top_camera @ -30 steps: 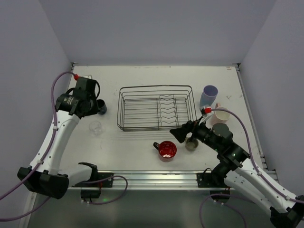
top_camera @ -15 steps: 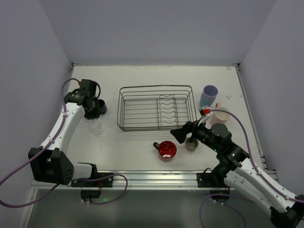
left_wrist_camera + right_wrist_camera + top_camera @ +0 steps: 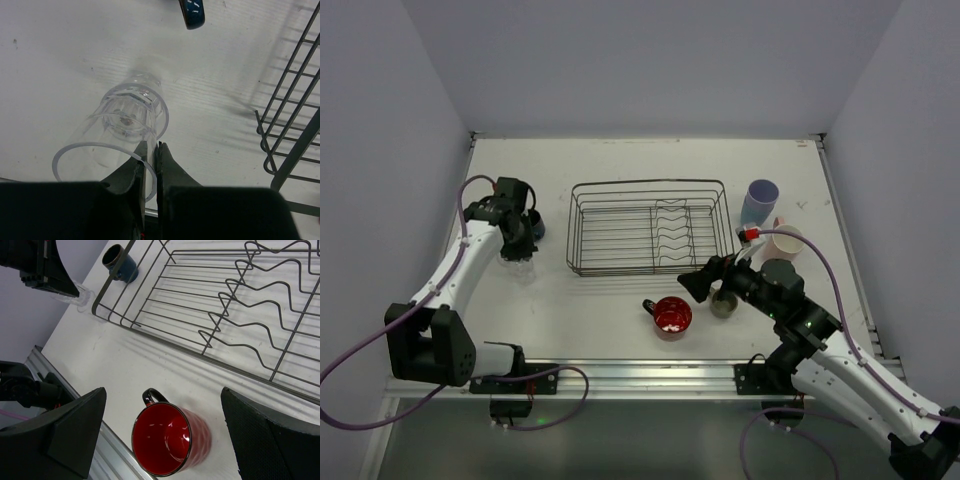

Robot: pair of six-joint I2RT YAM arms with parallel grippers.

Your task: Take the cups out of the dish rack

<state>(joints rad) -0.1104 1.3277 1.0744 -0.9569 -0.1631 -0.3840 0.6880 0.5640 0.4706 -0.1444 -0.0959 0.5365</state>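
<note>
Across the middle of the white desk [image 3: 620, 170] sits the dish rack [image 3: 650, 227], a dark wire basket with its plate dividers at the right end. No cup shows inside it in the overhead or right wrist views.

Over the desk's near right, the right tool [image 3: 705, 282] hovers with its jaws spread as wide as they go, holding nothing. At the far left, the left tool [image 3: 151, 147] is closed, its two fingers pinching the rim wall of the clear glass [image 3: 127, 125].

Every cup in view stands outside the rack:
- the lavender tumbler [image 3: 759, 202] just beside its right end
- the pink cup [image 3: 786, 240] near that tumbler, towards the arms
- the red mug [image 3: 672, 315] upright in front of the rack, below the right tool
- the clear glass left of the rack, upright; whether its base is fully on the desk I cannot tell
- the dark blue cup [image 3: 534, 225] close beyond the glass
- the small olive cup [image 3: 724, 302] beside the red mug

The step in hand looks like setting down the last glass, so unloading is nearly complete. Next, the left fingers should part and then lift straight off the rim. The glass is light and could tip, and the dark blue cup is close enough to be knocked.
</note>
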